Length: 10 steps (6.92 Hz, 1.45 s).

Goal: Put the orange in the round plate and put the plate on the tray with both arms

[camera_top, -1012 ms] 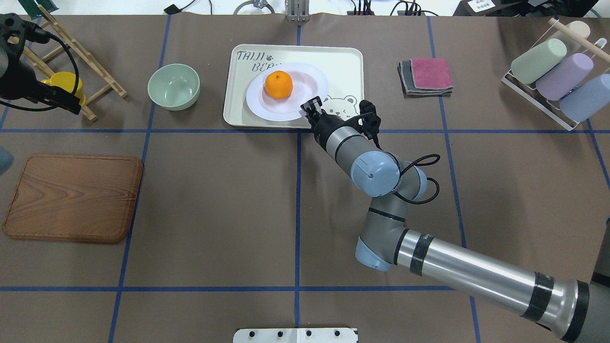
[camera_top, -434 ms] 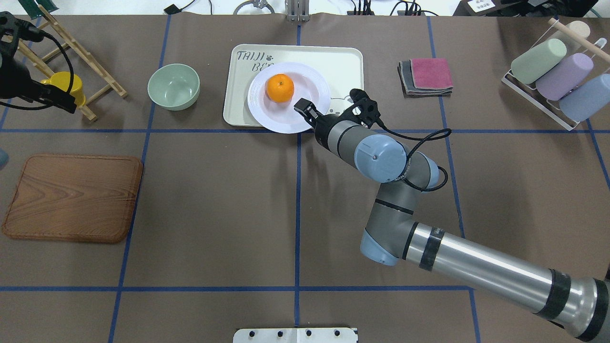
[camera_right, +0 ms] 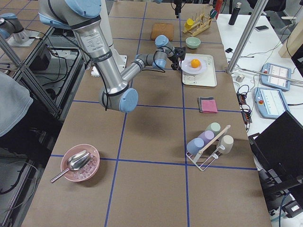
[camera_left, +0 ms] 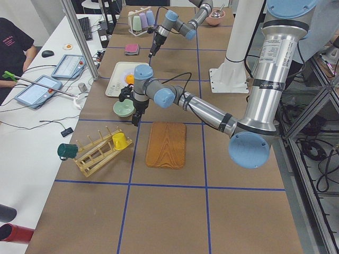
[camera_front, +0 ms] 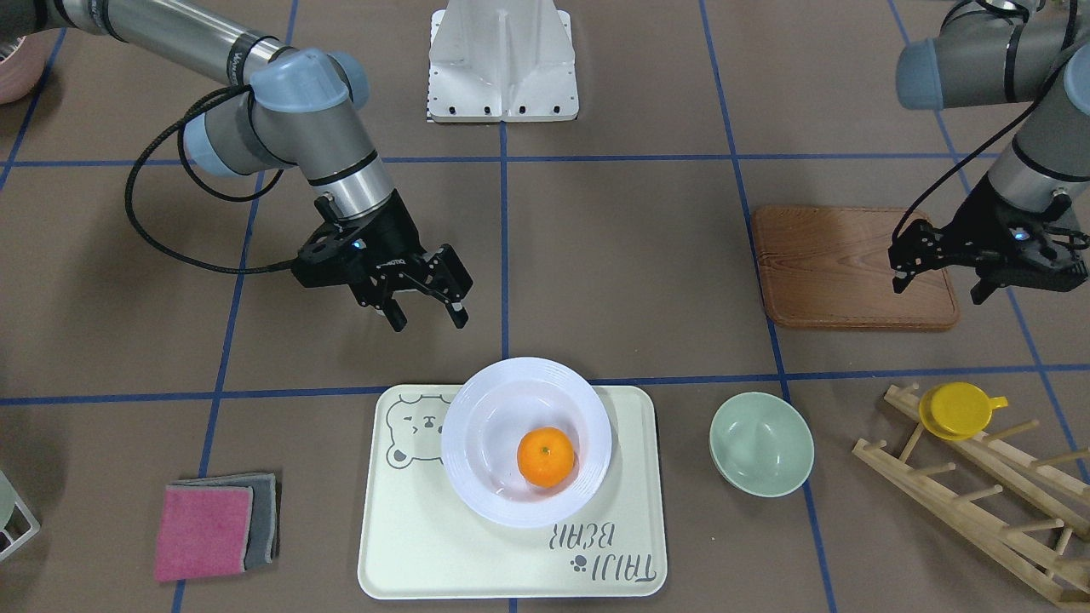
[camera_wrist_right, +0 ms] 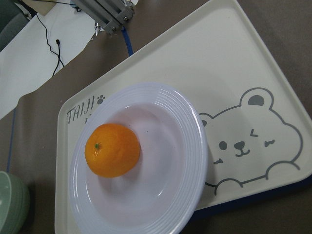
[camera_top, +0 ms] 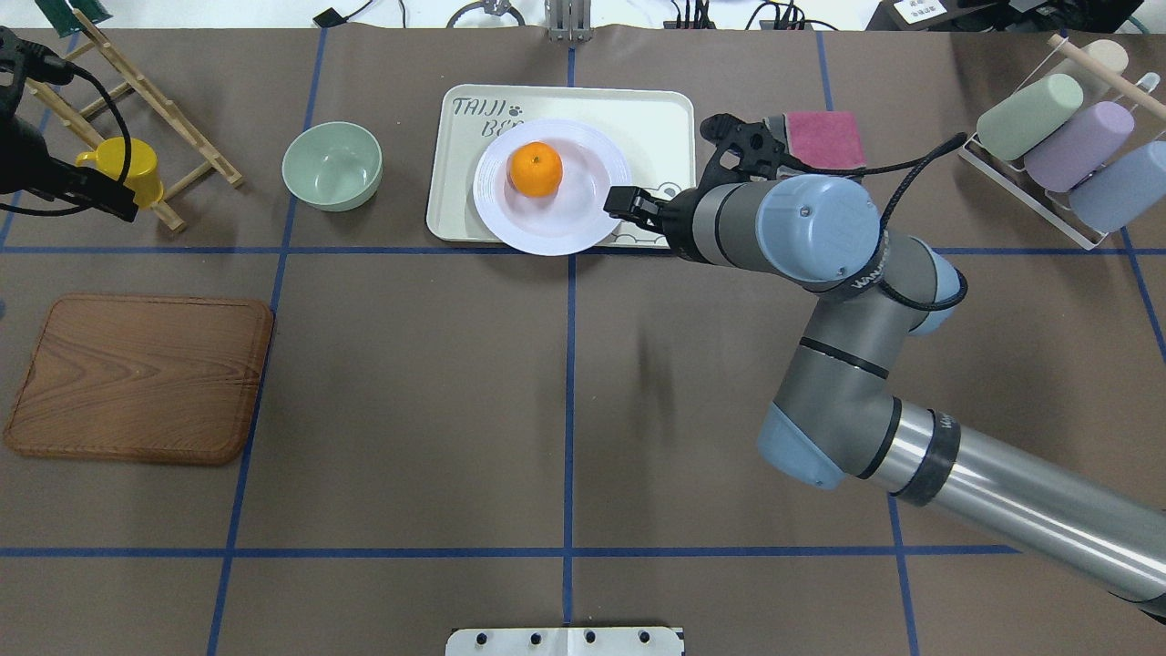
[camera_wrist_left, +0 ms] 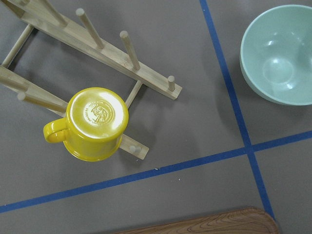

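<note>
Brown paper crossed by blue tape lines covered the desk [camera_front: 613, 255]. On the side far from the robot's base lay the tray [camera_front: 409, 545], flat on the paper. The round plate [camera_front: 460, 443] rested on it. The plate's rim jutted a little past the tray's edge on the robot's side and hid part of the printed bear face. The orange [camera_front: 546, 457] sat in the plate's sunken middle, a little off centre, touching nothing else.

The right claw [camera_front: 429, 322] hung above bare desk on the robot's side of the tray. Its fingers were spread apart and held nothing, and it stood clear of the plate. From overhead its tip seemed to lie at the plate's rim, but the front view showed a gap between them.

The left claw [camera_front: 937, 285] was raised well off to the robot's left, near the wooden board [camera_front: 843, 264]. Its fingers were also parted and empty. Its wrist camera looked down on a yellow cup [camera_wrist_left: 95, 124] set upside down on a wooden rack [camera_wrist_left: 102, 53]. A pale-green bowl [camera_front: 760, 455] stood on the desk just beside the tray, on the rack's side. A folded pink cloth on a grey one [camera_front: 213, 524] lay on the tray's other side, apart from it.
</note>
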{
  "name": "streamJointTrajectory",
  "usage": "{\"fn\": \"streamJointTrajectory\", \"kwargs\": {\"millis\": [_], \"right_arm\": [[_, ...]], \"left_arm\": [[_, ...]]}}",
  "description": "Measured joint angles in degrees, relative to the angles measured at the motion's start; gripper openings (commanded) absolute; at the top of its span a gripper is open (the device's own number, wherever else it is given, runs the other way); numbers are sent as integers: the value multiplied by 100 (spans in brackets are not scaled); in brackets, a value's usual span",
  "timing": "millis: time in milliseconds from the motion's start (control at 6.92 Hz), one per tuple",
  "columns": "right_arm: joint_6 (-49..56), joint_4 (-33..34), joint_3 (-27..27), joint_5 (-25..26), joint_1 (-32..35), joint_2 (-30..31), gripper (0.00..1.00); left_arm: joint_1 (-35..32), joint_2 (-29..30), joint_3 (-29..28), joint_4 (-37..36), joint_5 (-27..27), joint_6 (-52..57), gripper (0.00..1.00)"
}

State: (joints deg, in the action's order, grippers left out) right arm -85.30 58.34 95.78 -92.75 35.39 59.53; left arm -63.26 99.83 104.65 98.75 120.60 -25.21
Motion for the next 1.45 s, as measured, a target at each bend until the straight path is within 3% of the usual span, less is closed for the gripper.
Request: {"fn": "streamJointTrajectory", "kwargs": {"millis": [289,434,867,1157,1446], "right_arm": [[550,304,449,-121,306,471,100],[1064,328,599,-422,548,827,100],[3311,526,1181,-2076,1906,2579,100],[5504,574,1264,-2902,2974,3862,100],[7040,922,1241,-3690,3866,4635,100]], "left_arm": [[-258,-253,-98,-10,46,871,98],[-579,-471,-123,-12,138,1432,98],[-1691,-1077,-312,-96,749,2603,97],[-2030,-1286,-519,-209,985,2988,98],[-2175,-1521,-564,-223,1114,3056,98]]}}
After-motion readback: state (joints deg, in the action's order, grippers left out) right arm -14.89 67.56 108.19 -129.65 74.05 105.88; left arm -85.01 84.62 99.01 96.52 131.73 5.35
